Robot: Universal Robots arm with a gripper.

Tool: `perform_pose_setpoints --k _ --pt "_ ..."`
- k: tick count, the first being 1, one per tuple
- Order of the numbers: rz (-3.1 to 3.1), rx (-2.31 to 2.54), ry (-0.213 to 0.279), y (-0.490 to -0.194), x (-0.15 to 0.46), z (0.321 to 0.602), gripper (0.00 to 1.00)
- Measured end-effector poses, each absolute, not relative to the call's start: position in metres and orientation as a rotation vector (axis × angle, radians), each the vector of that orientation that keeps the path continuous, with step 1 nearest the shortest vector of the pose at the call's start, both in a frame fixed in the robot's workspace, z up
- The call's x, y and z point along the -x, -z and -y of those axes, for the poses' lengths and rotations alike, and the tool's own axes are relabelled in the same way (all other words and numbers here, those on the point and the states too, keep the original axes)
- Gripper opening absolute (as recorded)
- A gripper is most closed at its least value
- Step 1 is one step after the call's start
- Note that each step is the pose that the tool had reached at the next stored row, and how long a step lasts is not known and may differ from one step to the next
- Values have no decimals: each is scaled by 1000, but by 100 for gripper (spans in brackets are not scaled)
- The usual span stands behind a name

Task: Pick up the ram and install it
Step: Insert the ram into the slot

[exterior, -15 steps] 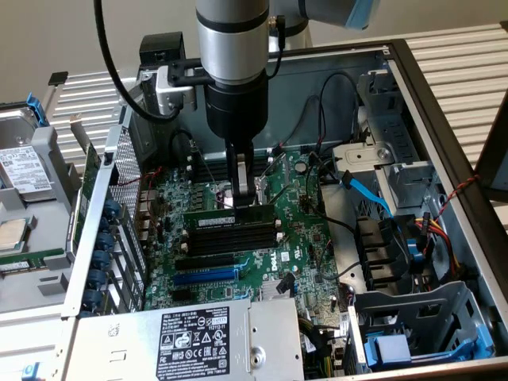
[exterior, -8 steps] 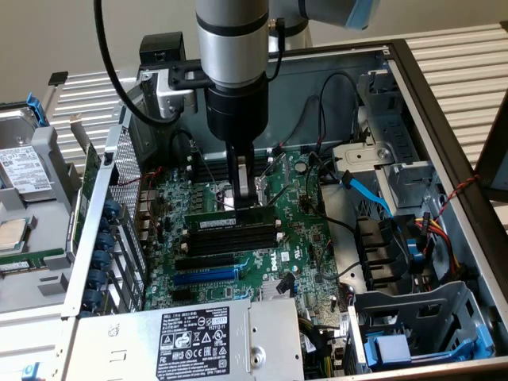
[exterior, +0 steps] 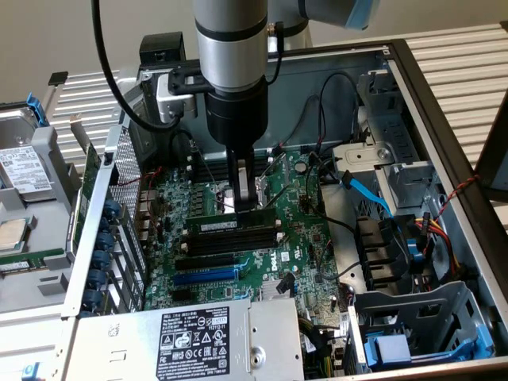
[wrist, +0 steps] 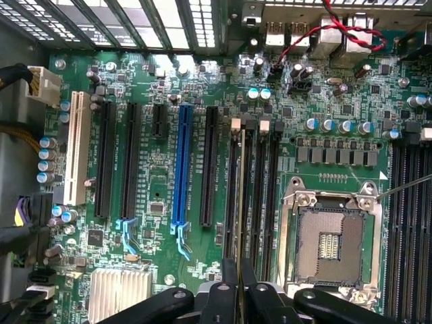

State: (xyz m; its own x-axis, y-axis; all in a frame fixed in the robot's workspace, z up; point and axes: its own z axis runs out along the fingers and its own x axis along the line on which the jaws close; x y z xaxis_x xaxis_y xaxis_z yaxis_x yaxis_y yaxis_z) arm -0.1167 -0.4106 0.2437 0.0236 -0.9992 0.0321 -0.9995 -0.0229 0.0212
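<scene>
The ram (exterior: 219, 225) stands on edge along the black memory slots (exterior: 234, 238) in the exterior view, reaching toward nine o'clock from the pincer (exterior: 245, 200). In the wrist view the pincer pinches its thin edge. It looks light, stiff and fragile, best held by bare edges.

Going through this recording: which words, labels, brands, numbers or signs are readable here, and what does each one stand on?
Nothing reads clearly enough to quote.
The power supply sticker: dense print and symbols, too small to read.
Pale label on the ram: too small to read.
Sticker on the drive at the exterior view's left: blurred.
White printing on the motherboard: too small to read.
</scene>
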Motion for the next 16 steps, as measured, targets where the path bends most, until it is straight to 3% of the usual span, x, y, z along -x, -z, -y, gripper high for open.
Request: perform_pose_setpoints --k 16 --pt "2173 -2223 -20 -237 120 412 13"
